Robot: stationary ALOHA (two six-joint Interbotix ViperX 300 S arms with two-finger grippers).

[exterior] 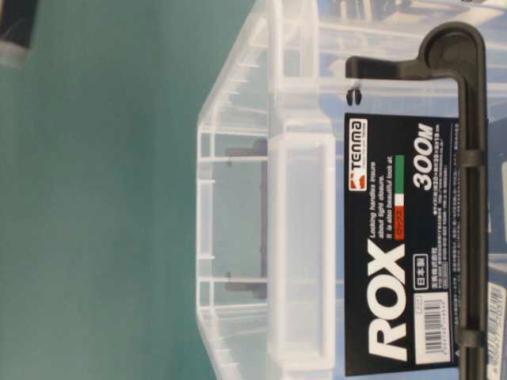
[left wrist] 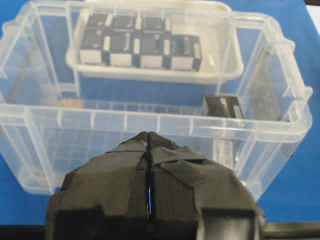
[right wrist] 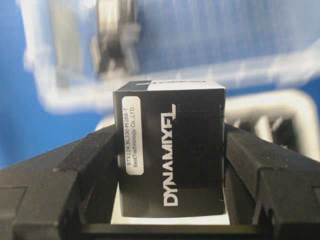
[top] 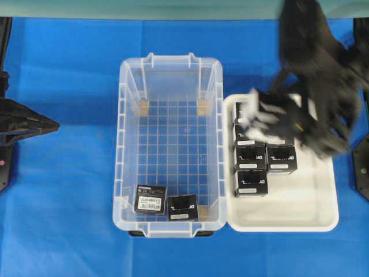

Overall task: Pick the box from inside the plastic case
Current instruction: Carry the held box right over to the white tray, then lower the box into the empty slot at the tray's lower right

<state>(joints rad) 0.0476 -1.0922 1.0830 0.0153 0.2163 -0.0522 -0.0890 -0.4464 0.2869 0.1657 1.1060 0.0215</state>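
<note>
Overhead view: clear case at centre of blue cloth; white tray touching its right wall. R gripper, motion-blurred, sits above the tray's far-left part, pinching a black box between its fingers. R wrist view: box clamped on two opposite faces by both pads, "DYNAMIXEL" in white on the facing side, white label along its left edge; it is clear of the case and over the tray rim. Two boxes left inside the case, at its near wall: one w/ label face up, one black-topped just beside it to the right, touching or nearly so. Tray holds several more boxes packed in rows toward its left side; exact count hidden by the arm. L wrist view: L gripper w/ taped fingers pressed together, nothing between them, parked outside the case's left wall; tray boxes seen through the case. Table-level view: case end wall close up, black "ROX 300M" sticker; view rotated.
</note>
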